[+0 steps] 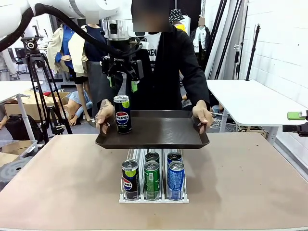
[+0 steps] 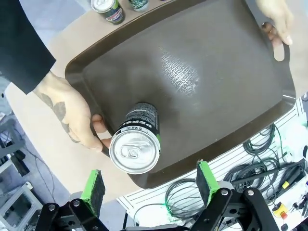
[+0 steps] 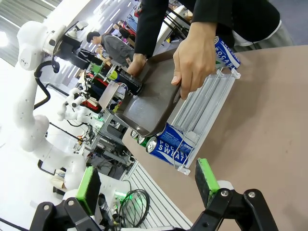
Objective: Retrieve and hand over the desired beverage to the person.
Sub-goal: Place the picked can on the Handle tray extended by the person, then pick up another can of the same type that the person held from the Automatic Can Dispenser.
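Holding a tray (image 1: 163, 132) over the tabletop (image 1: 250, 183), with a cola can (image 1: 122, 114) upright at its left end, just under the spread left tool (image 1: 123, 84); right tool (image 3: 147, 184) spread too, seemingly off to the side

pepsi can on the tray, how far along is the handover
Done: the Pepsi can stands upright on the tray, which the person grips at both ends. In hand: the robot's left hand hangs open just above the can, not touching it. Left: likely only pulling that arm clear.
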